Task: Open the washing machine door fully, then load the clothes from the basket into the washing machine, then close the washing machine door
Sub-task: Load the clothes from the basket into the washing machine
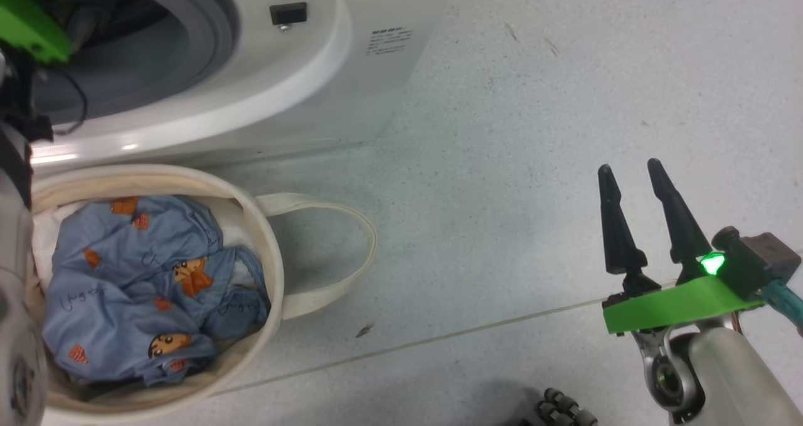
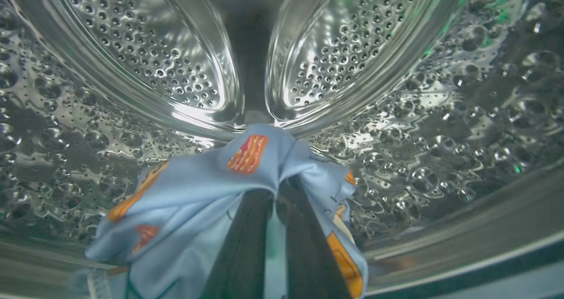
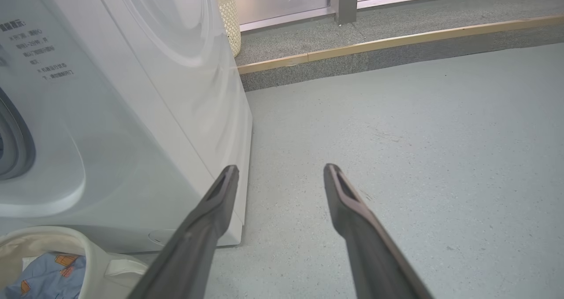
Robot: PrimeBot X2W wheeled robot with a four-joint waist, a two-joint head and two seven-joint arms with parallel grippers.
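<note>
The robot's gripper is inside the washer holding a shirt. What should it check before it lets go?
1. Left gripper is inside the drum: ok.
2. Left gripper is shut on the blue garment: ok, the cloth drapes over its fingers.
3. Whole garment is past the drum's front edge: cannot tell, its lower end runs off the left wrist view.
4. Right gripper is open and out of the way: ok, it is over bare floor.
5. Basket is emptied: not ok, clothes lie in it.
6. Washing machine door is fully open: cannot tell.
</note>
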